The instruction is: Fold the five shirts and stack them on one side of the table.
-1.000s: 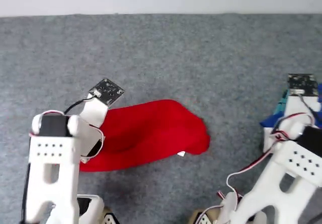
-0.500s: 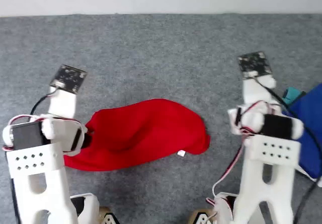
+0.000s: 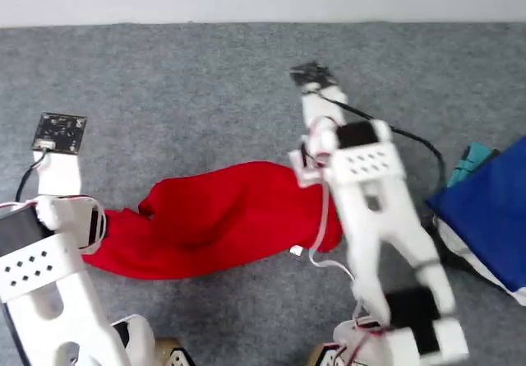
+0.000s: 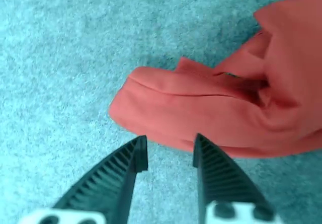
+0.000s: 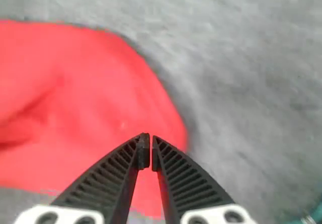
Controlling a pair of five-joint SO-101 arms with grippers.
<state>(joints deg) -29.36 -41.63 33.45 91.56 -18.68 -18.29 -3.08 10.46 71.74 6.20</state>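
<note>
In the high view, a red shirt (image 3: 222,218) is seen lying crumpled across the middle of the grey table (image 3: 205,86), drawn out lengthwise from left to right. The left arm (image 3: 49,251) is placed at the shirt's left end, and the right arm (image 3: 362,169) is stretched over its right end. A blue shirt (image 3: 489,206) is laid at the table's right edge, well apart from the red one, with a teal item (image 3: 468,164) just beside it.

In the left wrist view, the left gripper (image 4: 170,151) is shown with its jaws parted and nothing held between them. The rounded, folded end of the red shirt (image 4: 201,118) is found just beyond the fingertips, lying flat on the table.

In the right wrist view, the right gripper (image 5: 150,151) is shown clenched, its toothed jaws pressed together at the tips. It is poised above the red shirt (image 5: 75,108), near the cloth's curved edge. No cloth is pinched.
</note>
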